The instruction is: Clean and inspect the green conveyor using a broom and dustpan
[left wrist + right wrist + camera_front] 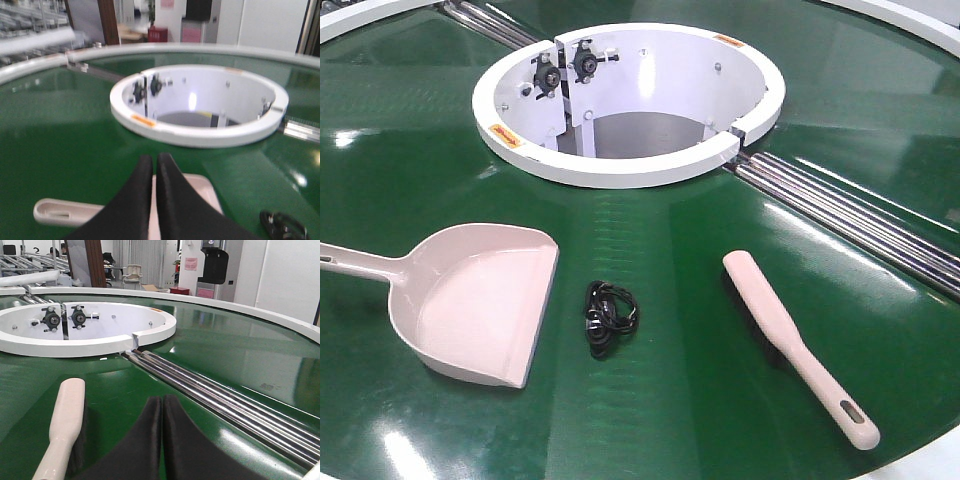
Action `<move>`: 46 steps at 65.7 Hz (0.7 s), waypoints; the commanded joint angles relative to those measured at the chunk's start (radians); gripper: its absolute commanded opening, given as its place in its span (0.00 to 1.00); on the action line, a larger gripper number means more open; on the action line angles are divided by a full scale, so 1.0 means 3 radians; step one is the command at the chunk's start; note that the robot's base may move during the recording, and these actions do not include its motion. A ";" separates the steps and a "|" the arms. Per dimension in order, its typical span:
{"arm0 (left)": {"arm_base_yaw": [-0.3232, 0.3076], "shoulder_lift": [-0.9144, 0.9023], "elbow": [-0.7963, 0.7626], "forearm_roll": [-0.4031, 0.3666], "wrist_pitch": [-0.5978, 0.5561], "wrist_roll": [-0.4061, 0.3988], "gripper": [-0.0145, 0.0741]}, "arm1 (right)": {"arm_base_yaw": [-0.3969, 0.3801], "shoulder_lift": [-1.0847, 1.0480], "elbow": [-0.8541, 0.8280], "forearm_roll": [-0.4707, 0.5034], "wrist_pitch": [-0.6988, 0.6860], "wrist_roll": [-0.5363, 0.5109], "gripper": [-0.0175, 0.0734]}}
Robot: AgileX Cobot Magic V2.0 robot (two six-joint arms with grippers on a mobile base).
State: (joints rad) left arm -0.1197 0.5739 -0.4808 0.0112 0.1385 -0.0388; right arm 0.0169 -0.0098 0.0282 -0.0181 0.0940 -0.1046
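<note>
- While the left gripper (154, 159) and right gripper (162, 401) hover with fingers together, empty, the green conveyor (660, 410) gleams;
- dustpan (480, 300) lies left of a black cord (608, 318), broom (785, 335) right;
- metal racks (30, 262) beyond

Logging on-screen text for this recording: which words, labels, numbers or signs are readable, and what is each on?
Nothing is legible in any view.
An orange sticker on the white hub rim: print too small to read.
A second orange sticker on the rim's far side: too small.
A pink notice on the background wall: blurred.
The broom and dustpan: no markings visible.
</note>
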 commanded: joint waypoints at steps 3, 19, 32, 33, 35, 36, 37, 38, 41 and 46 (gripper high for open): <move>0.0007 0.0245 -0.0113 -0.0016 -0.0196 0.0000 0.16 | -0.0012 -0.0063 0.0036 -0.0024 -0.0251 0.0012 0.18; 0.0007 0.0539 -0.0113 -0.0055 -0.0192 -0.0039 0.16 | -0.0012 -0.0063 0.0036 -0.0024 -0.0251 0.0012 0.18; 0.0007 0.0560 -0.0113 -0.0073 -0.0230 -0.0040 0.19 | -0.0012 -0.0063 0.0036 -0.0024 -0.0251 0.0012 0.18; 0.0007 0.0560 -0.0113 -0.0073 -0.0234 -0.0040 0.19 | -0.0012 -0.0063 0.0036 -0.0024 -0.0251 0.0012 0.18; 0.0007 0.0560 -0.0113 -0.0073 -0.0237 -0.0040 0.20 | -0.0012 -0.0063 0.0036 -0.0024 -0.0251 0.0012 0.18; 0.0007 0.0560 -0.0113 -0.0073 -0.0237 -0.0040 0.20 | -0.0012 -0.0063 0.0036 -0.0024 -0.0251 0.0012 0.18; 0.0007 0.0560 -0.0113 -0.0073 -0.0237 -0.0040 0.21 | -0.0012 -0.0063 0.0036 -0.0024 -0.0251 0.0012 0.18; 0.0007 0.0560 -0.0113 -0.0073 -0.0237 -0.0040 0.22 | -0.0012 -0.0063 0.0036 -0.0024 -0.0251 0.0012 0.18; 0.0007 0.0560 -0.0113 -0.0073 -0.0237 -0.0040 0.25 | -0.0012 -0.0063 0.0036 -0.0024 -0.0251 0.0012 0.18; 0.0007 0.0560 -0.0113 -0.0073 -0.0241 -0.0040 0.33 | -0.0012 -0.0063 0.0036 -0.0024 -0.0251 0.0012 0.18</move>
State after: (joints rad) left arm -0.1197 0.7465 -0.4808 0.0000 0.1456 -0.0409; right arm 0.0169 -0.0098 0.0282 -0.0181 0.0940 -0.1046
